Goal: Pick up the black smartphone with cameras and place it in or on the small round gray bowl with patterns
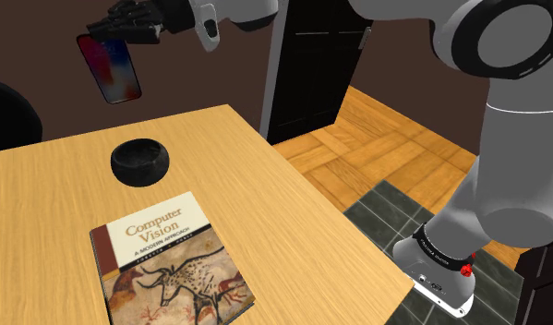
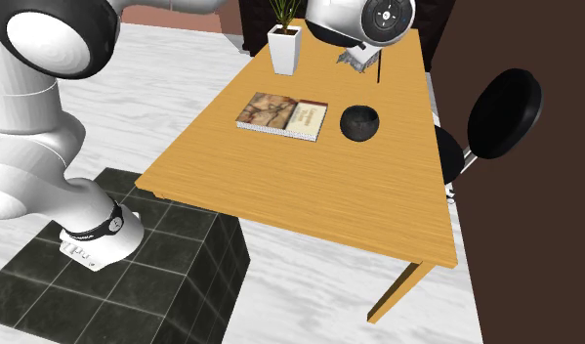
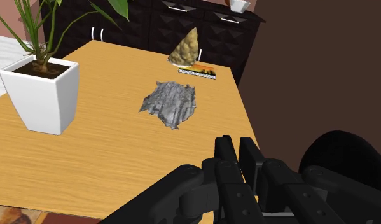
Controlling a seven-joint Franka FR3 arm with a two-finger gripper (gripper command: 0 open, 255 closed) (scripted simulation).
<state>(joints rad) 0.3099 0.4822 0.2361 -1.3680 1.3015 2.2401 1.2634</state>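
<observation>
The all-black two-finger gripper [image 1: 119, 33] is clamped on the top edge of the black slab-shaped smartphone [image 1: 110, 69]. The phone hangs below the fingers, high in the air and clear of the light wooden table [image 1: 265, 212], with its red-and-blue glowing screen tilted toward the shoulder camera. In the wrist view the two fingers stand close together with a narrow gap between them. The small round bowl [image 1: 140, 172], drawn glossy black, sits empty on the tabletop. In the shoulder view it lies below the phone and a little to its right, and nothing touches it. Nearer the camera, apart from the bowl, a book [image 1: 168, 263] lies flat, titled "Computer Vision", with a cave-painting cover. Past the gripper, the wrist view shows a crumpled grey lump [image 3: 172, 105], a tan cone-shaped rock [image 3: 187, 48] and a white square pot [image 3: 42, 95] with a green plant, all on the table. A black round-backed chair [image 2: 500, 107] stands beside the table's far edge in the second exterior view.
</observation>
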